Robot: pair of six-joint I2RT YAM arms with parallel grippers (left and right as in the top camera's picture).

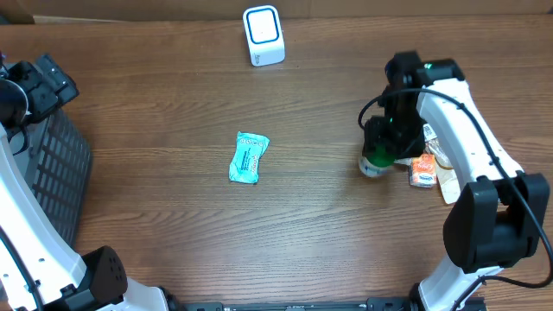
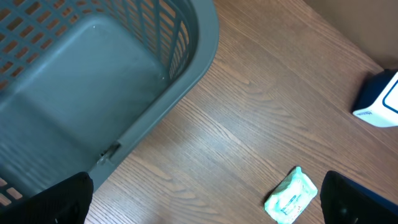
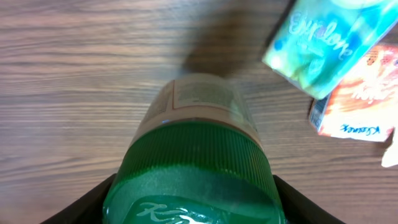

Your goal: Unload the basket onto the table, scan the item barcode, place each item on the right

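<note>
Straddling jar (image 3: 199, 102) lid, right gripper (image 3: 194, 202) jaws hug it; clamped or loose, cannot tell. Left gripper (image 2: 205, 208) jaws wide, empty, near basket (image 2: 93, 93).

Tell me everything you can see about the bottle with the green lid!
The bottle has a ribbed green plastic lid with raised lettering and a pale printed label round its body. It points lid-up over the wooden table, apart from nearby packets. The right end effector brackets the lid; whether it grips is unclear.
</note>
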